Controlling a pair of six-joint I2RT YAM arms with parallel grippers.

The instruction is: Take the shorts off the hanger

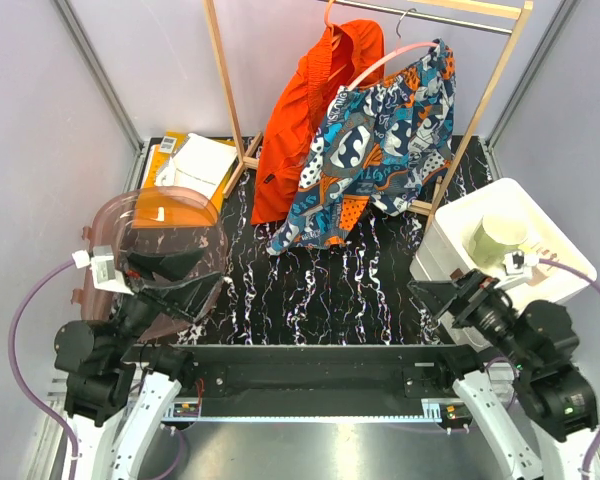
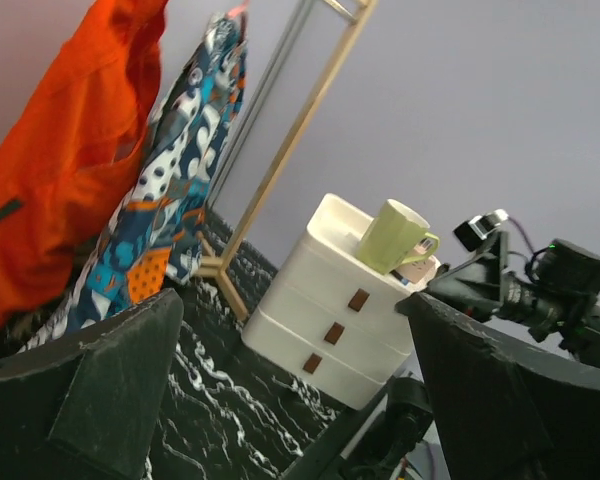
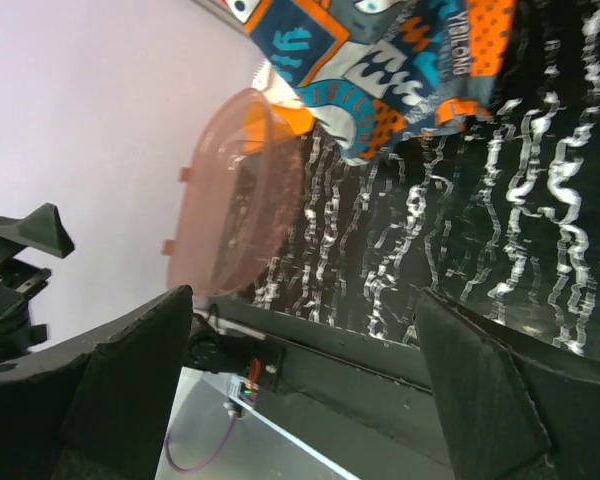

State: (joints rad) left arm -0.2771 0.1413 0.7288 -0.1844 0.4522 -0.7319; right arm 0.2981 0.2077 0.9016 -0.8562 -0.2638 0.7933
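Hanging orange shorts (image 1: 298, 130), patterned shorts (image 1: 380, 150), likely touching

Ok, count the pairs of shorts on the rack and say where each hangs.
2. The orange shorts hang left on the rail; the patterned shorts hang right of them, overlapping their edge. A third pair could be hidden behind the cloth, but none shows.

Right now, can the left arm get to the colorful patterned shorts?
Probably yes. The left end effector sits open by the pink bin, and nothing stands between it and the patterned shorts. They hang on the rack across the table, so it looks like a long stretch.
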